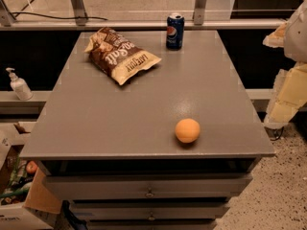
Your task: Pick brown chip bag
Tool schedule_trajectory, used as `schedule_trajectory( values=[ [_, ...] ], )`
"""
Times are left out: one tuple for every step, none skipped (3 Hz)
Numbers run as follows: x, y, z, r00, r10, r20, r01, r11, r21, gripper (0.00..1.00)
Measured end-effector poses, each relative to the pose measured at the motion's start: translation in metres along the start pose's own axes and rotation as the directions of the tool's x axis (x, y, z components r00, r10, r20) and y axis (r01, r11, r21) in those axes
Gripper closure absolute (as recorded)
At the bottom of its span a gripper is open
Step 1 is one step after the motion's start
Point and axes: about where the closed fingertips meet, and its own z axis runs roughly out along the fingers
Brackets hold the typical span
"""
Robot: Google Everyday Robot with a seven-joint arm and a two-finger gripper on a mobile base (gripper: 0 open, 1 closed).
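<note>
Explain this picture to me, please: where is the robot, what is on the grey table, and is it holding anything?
A single camera looks down on a grey drawer cabinet. The pale blocky shape at the right edge is the robot's arm with its gripper, beside the cabinet and away from everything on it. On top lie the brown chip bag at the far left, a blue soda can standing near the far edge, and an orange near the front. None of them is held.

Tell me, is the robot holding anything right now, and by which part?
Nothing seems held. The gripper hangs at the right edge, off the table; the brown chip bag lies untouched at its far left.
</note>
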Motion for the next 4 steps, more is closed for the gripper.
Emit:
schedule_trajectory(
  values=[
    [-0.002, -0.001, 0.001, 1.0, 0.003, 0.001, -0.003, 1.0, 0.008, 0.0],
    [-0.011, -0.01, 0.018, 0.998, 0.025, 0.053, -0.026, 0.9995, 0.02, 0.0],
    [-0.034, -0.032, 0.052, 0.986, 0.063, 0.152, -0.068, 0.9974, 0.025, 0.0],
    [-0.054, -0.049, 0.08, 0.963, 0.094, 0.251, -0.101, 0.9948, 0.013, 0.0]
  ],
)
